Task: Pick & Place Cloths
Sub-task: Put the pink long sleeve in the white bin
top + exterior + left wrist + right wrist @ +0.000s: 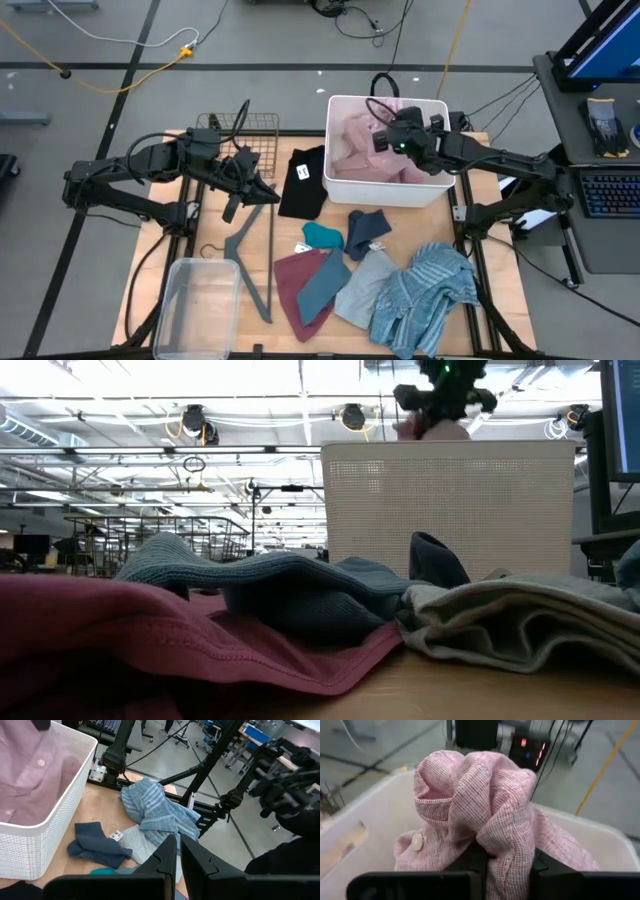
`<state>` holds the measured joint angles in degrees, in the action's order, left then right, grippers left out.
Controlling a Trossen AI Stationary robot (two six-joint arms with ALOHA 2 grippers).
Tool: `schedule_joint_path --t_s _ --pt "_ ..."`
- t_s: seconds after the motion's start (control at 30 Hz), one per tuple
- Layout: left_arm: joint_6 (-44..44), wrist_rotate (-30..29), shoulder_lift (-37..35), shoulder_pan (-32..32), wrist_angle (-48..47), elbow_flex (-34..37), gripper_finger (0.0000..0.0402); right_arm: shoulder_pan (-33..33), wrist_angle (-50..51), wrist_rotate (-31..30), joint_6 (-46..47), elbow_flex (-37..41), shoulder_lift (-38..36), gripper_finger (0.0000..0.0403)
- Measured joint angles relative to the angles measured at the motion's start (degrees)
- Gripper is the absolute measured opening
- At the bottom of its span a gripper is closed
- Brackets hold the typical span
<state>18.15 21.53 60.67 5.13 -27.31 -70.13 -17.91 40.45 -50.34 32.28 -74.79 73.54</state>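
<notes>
A pink buttoned cloth (352, 140) fills the white basket (338, 188), and my right gripper (393, 138) is shut on it above the basket. On the table lie the black cloth (303, 180), teal (322, 236), dark blue (367, 228), maroon (296, 278), a slate-blue piece (325, 285), pale grey-blue (365, 285) and the blue striped one (425, 290). My left gripper (178, 851) is shut and holds nothing; it hovers at the table's left, over the grey hanger's far end. My right gripper pinches a bunched fold of the pink cloth (492, 837) between its two fingers, several layers gathered together. It comes from above, over the basket. The cloth (437, 428) hangs below the fingers just above the basket's rim, and the rest of it lies in the basket.
A grey hanger (252, 255) and a clear plastic tub (195, 305) lie on the table's near left. A wire basket (240, 132) stands at the far left. Bare wood shows between the hanger and the black cloth. Cables run across the floor beyond the table.
</notes>
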Motion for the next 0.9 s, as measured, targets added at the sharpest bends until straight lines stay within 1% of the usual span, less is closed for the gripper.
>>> schedule_joint_path --t_s 0.17,0.3,0.47,0.53,0.63,0.77,0.9 --pt "0.13 0.03 0.0 0.0 0.04 0.0 0.0021 -2.43 0.61 5.49 3.94 5.63 0.0 0.0041" --pt "0.37 0.05 0.0 0.0 0.07 0.0 0.0021 -4.5 0.56 11.05 6.52 9.66 -0.02 0.007" --pt "0.37 0.05 0.01 0.0 0.07 0.0 0.0021 -5.91 0.55 14.71 7.58 13.08 -0.02 0.009" --pt "0.37 0.05 0.02 0.0 0.09 0.0 0.0021 -6.12 0.56 15.82 7.58 13.7 -0.02 0.0094" --pt "0.35 0.05 0.01 0.0 0.09 0.0 0.0021 -6.14 0.48 15.92 7.23 13.84 -0.02 0.0103" --pt "0.35 0.06 0.02 0.0 0.09 0.0 0.0021 -6.12 -0.08 15.84 3.33 13.84 -0.02 0.0121" --pt "-0.05 0.07 0.01 0.0 0.09 0.0 0.0021 -6.12 -0.05 15.77 -1.35 13.84 -0.02 0.0149"
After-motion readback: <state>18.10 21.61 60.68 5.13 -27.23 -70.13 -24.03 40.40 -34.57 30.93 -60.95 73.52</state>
